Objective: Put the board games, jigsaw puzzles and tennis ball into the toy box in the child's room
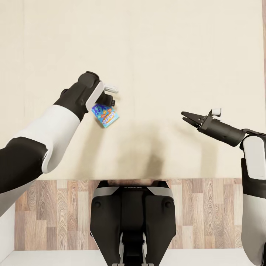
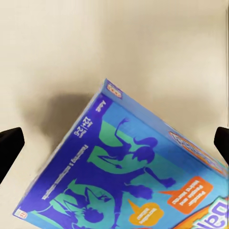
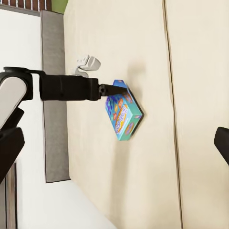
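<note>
Blue board game (image 1: 105,115) lies beneath the open left gripper (image 1: 109,99) on the beige bed (image 1: 166,48); right gripper (image 1: 187,118), jaws parted, holds nothing. Nothing looks boxed yet.

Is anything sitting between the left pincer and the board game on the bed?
Nothing: the left pincer is open above the board game, which lies on the bed. The right pincer hangs apart, empty.
</note>
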{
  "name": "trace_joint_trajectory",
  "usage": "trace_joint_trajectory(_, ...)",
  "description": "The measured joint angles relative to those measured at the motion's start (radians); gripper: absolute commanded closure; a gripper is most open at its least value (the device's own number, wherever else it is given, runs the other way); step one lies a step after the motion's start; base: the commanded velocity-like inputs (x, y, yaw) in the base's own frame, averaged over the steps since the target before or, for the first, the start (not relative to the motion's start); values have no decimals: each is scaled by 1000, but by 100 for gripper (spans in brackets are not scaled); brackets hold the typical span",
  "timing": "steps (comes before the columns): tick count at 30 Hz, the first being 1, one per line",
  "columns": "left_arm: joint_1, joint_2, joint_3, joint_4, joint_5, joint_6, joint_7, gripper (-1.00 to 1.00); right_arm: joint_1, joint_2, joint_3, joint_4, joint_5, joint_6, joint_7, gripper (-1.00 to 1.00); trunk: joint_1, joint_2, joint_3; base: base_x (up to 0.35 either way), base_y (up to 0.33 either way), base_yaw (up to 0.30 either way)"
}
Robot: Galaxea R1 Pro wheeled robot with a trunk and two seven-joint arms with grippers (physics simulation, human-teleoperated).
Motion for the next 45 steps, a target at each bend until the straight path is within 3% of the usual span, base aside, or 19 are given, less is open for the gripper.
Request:
trace_joint_trajectory(14, 0, 6, 2, -98, 1, -33, 3, -100, 0, 0, 0, 0, 0, 0, 0, -100, 0, 0, 0, 0, 0, 0)
trace_joint_trajectory(24, 1, 13, 1, -103, -1, -37, 5, -100, 0, 0, 0, 0, 0, 0, 0, -100, 0, 0, 0, 0, 0, 0)
trace_joint_trajectory(34, 38, 16, 3, -97, 1, -128, 3, -100, 0, 0, 0, 0, 0, 0, 0, -100, 0, 0, 0, 0, 0, 0)
trace_joint_trajectory(45, 53, 17, 2, -93, 0, -139, 5, -100, 0, 0, 0, 0, 0, 0, 0, -100, 0, 0, 0, 0, 0, 0)
